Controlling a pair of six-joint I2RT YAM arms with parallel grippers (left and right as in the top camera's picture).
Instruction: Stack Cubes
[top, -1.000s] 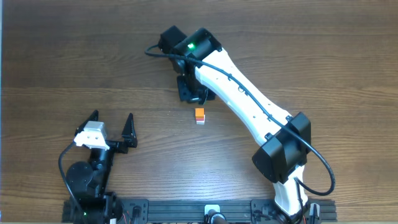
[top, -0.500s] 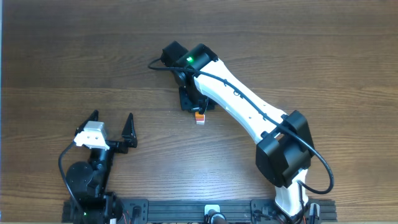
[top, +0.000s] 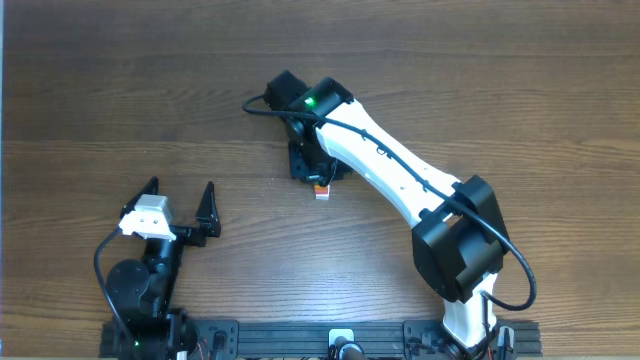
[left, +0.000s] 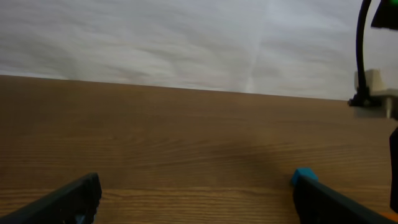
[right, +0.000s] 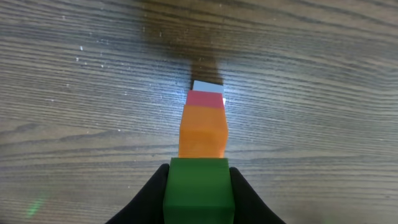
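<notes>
A small stack stands mid-table: an orange cube (right: 202, 134) on a red cube (right: 206, 99) on a white cube (right: 208, 87). My right gripper (right: 199, 202) is shut on a green cube (right: 199, 186), which sits directly over the orange one; I cannot tell whether they touch. From above, the right gripper (top: 315, 168) covers most of the stack (top: 322, 191), leaving its near edge visible. My left gripper (top: 181, 203) stands open near its base at the left, holding nothing, and its fingertips (left: 74, 198) appear over bare wood.
The wooden table (top: 520, 110) is bare around the stack except for a blue cube. The right arm (top: 400, 180) runs diagonally from the bottom right to the centre. A white wall (left: 186, 43) rises behind the table's far edge.
The right gripper has shifted down the top view toward the stack and now hides part of the orange cube that showed a second ago. The left arm has stayed put.
</notes>
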